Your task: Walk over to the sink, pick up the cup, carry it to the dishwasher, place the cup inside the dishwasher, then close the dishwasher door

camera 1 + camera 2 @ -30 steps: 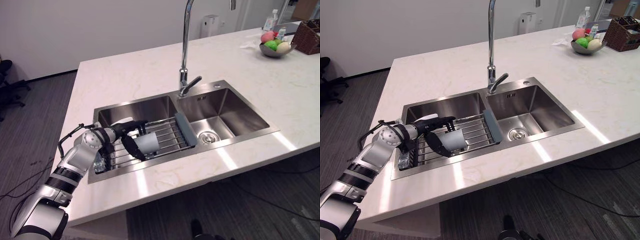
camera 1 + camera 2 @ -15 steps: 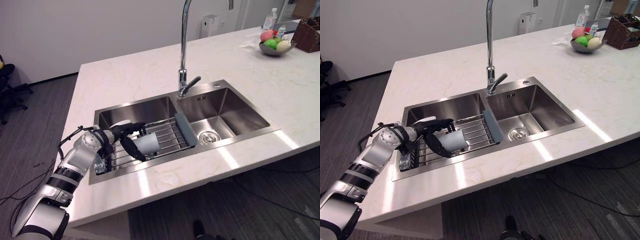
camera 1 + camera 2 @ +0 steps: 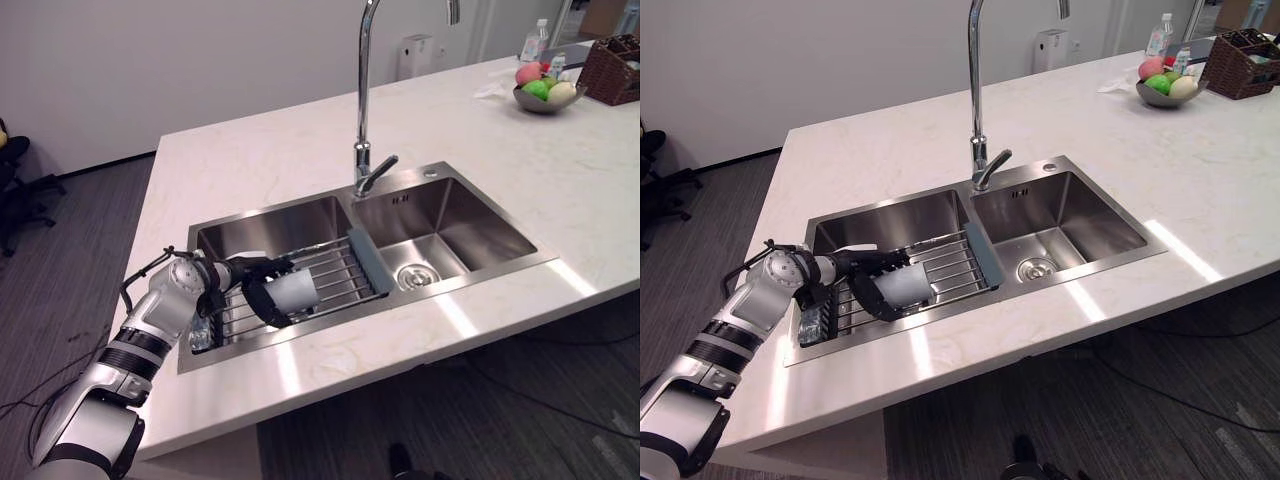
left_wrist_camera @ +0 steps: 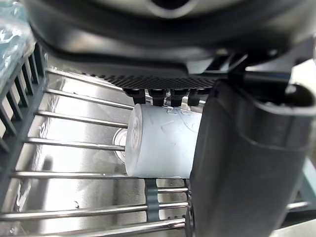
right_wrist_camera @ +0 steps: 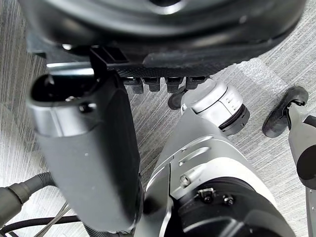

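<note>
Cup (image 3: 295,290), pale grey, lies on its side on the wire rack (image 3: 338,268) that spans the left basin of the steel sink (image 3: 275,226), at about eight o'clock from the middle of the head views, with its closed base towards nine o'clock.

At nine o'clock, off the counter's edge, a dark office chair (image 3: 12,190) stands on the floor. The left hand (image 3: 238,273) reaches in from eight o'clock and is curled round the cup: its fingers (image 4: 160,94) lie over the far side and the thumb (image 4: 237,163) bends round the near side, so the cup is pinched between them while resting on the bars. A clear crumpled packet (image 3: 200,332) sits at the rack's nine o'clock end, just beside the wrist.

A tall chrome tap (image 3: 361,90) rises at one o'clock of the cup, behind the divider between the basins. The right basin holds a round drain (image 3: 412,276). The pale stone counter (image 3: 260,150) runs on to two o'clock, where a bowl of fruit (image 3: 545,97), a bottle (image 3: 540,40) and a wicker basket (image 3: 612,72) stand close together.

The right hand (image 5: 158,34) hangs over striped grey floor (image 5: 296,59), relaxed and empty, thumb straight.
</note>
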`<state>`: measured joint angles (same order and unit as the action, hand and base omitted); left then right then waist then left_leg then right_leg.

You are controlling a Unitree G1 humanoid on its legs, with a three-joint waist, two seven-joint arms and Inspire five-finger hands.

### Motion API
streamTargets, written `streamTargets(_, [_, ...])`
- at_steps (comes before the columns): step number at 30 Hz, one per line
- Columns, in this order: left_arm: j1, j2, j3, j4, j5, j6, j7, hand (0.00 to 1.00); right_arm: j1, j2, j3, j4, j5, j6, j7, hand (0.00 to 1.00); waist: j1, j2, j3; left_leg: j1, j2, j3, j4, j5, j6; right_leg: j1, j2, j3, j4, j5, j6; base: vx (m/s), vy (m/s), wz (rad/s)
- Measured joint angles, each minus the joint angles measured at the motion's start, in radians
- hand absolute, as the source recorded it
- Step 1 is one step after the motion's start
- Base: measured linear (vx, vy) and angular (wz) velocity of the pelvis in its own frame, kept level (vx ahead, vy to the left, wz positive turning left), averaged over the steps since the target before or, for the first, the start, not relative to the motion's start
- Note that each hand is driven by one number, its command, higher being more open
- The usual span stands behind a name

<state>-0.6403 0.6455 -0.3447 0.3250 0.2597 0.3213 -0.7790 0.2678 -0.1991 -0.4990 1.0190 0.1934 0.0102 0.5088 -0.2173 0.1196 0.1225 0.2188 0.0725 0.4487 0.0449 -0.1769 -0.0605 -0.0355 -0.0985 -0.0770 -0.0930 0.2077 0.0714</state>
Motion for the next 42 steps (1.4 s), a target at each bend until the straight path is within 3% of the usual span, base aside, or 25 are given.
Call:
streamTargets(10, [-0.057, -0.03, -0.058, 0.116, 0.184, -0.002, -0.012, 0.0, -0.012, -0.002, 0.015, 0.0, 0.0, 0.007, 0.0, 1.0, -0.036, 0.01, -0.008, 0.006, 0.011, 0.015, -0.005, -0.006, -0.008, -0.002, 0.016, 0.012, 0.0, -0.006, -0.001, 0.0, -0.012, -0.04])
streamTargets(23, [-0.081, -0.039, -0.059, 0.207, 0.173, -0.049, -0.033, 0.0, -0.018, -0.003, 0.015, -0.001, -0.021, 0.007, 0.003, 1.0, -0.045, 0.013, -0.009, 0.016, 0.023, 0.028, -0.004, -0.011, -0.017, 0.002, 0.03, 0.021, 0.0, -0.012, -0.004, -0.04, -0.039, -0.03])
streamTargets(30, [0.007, 0.04, -0.054, 0.163, -0.073, -0.146, 0.15, 0.0, -0.017, -0.011, 0.015, -0.001, -0.022, 0.007, 0.009, 1.0, -0.036, 0.023, -0.01, 0.016, 0.022, 0.025, -0.003, -0.011, -0.017, 0.004, 0.028, 0.018, 0.0, -0.012, -0.004, -0.04, -0.033, 0.01])
streamTargets(36, [0.169, 0.03, 0.09, 0.068, -0.205, -0.23, 0.366, 0.0, -0.008, -0.001, 0.014, -0.007, -0.02, 0.006, 0.009, 1.0, 0.0, 0.004, 0.004, 0.011, 0.022, 0.012, -0.002, -0.009, -0.015, 0.004, 0.024, 0.006, 0.0, -0.012, -0.004, -0.03, -0.024, 0.05])
streamTargets(42, [0.207, -0.007, 0.194, 0.039, -0.292, -0.3, 0.514, 0.0, -0.001, 0.008, 0.015, -0.013, -0.018, 0.007, 0.009, 1.0, 0.03, -0.014, 0.011, 0.007, 0.022, -0.002, -0.005, -0.008, -0.013, 0.006, 0.023, -0.012, 0.0, -0.012, -0.004, -0.02, -0.021, 0.06])
